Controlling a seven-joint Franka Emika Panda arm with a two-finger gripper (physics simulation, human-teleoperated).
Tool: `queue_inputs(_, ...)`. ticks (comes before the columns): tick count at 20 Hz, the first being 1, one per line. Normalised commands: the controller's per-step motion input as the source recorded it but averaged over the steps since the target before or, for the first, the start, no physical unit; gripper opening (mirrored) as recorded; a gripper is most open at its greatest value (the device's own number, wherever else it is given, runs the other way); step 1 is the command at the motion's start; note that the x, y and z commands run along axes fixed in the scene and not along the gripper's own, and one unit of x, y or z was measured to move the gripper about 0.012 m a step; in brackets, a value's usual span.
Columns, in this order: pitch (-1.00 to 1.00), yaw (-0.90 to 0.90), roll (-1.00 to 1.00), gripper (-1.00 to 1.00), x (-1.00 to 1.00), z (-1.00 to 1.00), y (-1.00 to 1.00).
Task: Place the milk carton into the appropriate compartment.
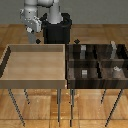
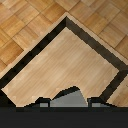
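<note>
The gripper point(image 1: 34, 36) hangs above the far edge of the light wooden tray point(image 1: 10, 62), and in the wrist view its fingers point(image 2: 45, 103) are clamped on a grey object with a peaked top, the milk carton point(image 2: 69, 97). Beside that tray, on the exterior view's right, the dark divided tray point(image 1: 68, 70) holds a small cube point(image 1: 84, 73) and a taller block point(image 1: 114, 48) in separate compartments.
</note>
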Motion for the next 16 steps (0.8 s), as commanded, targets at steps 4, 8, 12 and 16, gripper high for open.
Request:
queue_inputs(4,0.0,0.0,0.0,-1.0,0.0,0.0,0.75)
queue_inputs(8,0.0,0.0,0.0,-1.0,0.0,0.0,1.0)
queue_inputs(12,0.0,0.0,0.0,-1.0,0.0,0.0,1.0)
queue_inputs(16,0.0,0.0,0.0,-1.0,0.0,0.0,1.0)
